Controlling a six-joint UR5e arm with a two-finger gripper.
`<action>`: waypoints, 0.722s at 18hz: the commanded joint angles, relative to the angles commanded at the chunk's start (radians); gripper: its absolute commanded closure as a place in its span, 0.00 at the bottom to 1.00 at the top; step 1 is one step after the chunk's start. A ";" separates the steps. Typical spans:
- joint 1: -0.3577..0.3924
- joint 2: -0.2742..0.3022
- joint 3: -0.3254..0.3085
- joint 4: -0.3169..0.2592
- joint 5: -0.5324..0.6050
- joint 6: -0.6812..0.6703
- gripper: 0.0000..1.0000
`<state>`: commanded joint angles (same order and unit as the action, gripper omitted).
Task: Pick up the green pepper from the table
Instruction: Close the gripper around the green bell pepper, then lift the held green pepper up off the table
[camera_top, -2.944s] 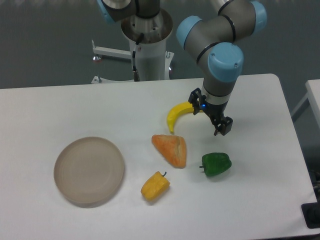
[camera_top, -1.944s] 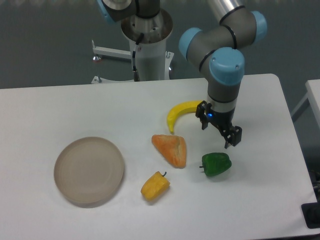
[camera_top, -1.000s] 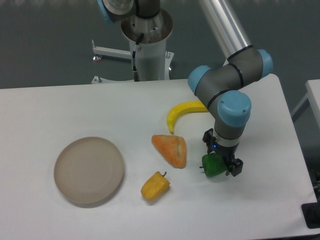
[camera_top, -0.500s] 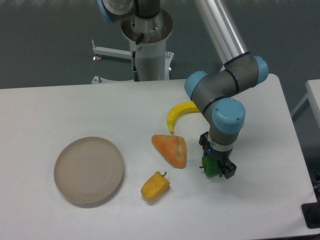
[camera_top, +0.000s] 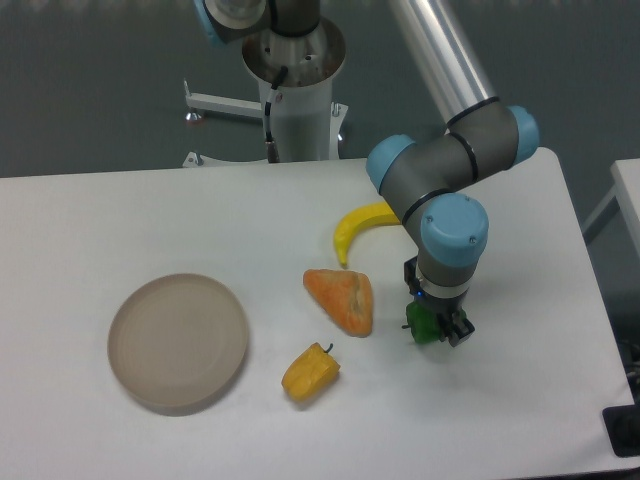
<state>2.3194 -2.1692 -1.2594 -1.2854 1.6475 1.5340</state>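
Claw (camera_top: 437, 325) clamped on green pepper (camera_top: 424, 326), mid-table (camera_top: 520, 400); orange wedge (camera_top: 342, 298) near, edges well apart.

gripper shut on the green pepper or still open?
Shut on it, as far as visible: the gripper has its fingers flanking the green pepper. Whether it's off the table, cannot tell.

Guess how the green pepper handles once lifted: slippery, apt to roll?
The green pepper looks glossy, so it may slip between the fingers of the tool. Its lumpy, rounded shape would probably roll if dropped on the table. It keeps its shape in the grip, so likely stiff.
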 joint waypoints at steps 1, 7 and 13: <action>0.003 0.015 -0.002 -0.018 -0.011 -0.012 0.53; 0.032 0.107 -0.008 -0.129 -0.011 -0.014 0.54; 0.071 0.149 0.003 -0.198 -0.038 -0.041 0.54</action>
<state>2.3899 -2.0203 -1.2563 -1.4833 1.6092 1.4926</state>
